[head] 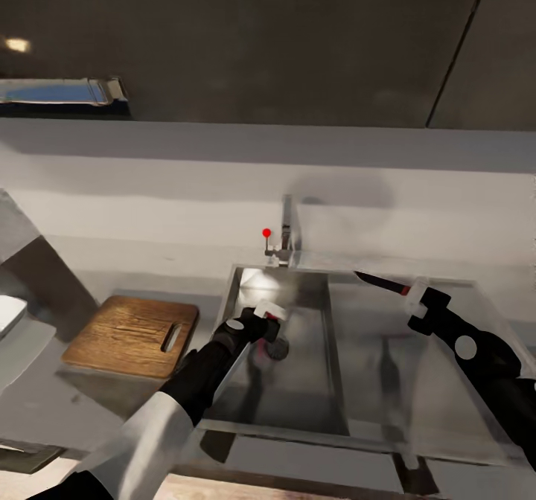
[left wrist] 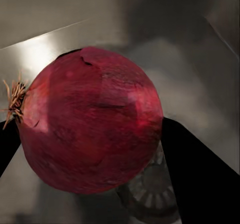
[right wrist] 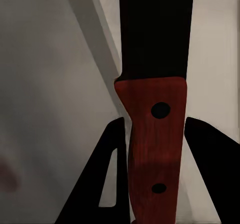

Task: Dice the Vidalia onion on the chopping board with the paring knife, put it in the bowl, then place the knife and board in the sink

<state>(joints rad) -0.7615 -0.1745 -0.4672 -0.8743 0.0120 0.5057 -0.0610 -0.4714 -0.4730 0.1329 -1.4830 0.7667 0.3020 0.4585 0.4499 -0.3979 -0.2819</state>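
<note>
Red-skinned onion pinched by left fingers over sink drain, right fingers pinching paring knife

Dark-red onion; red-handled, dark-bladed knife

Left pincer reaches into the sink; right pincer grips the paring knife over the drainboard.

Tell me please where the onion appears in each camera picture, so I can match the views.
Head view: the onion is mostly hidden behind the left gripper inside the sink; just a reddish sliver beside the drain.
Left wrist view: the onion sits large in the centre, between the dark fingers.
Right wrist view: I cannot make it out.
Shared landmark: the drain.
</note>
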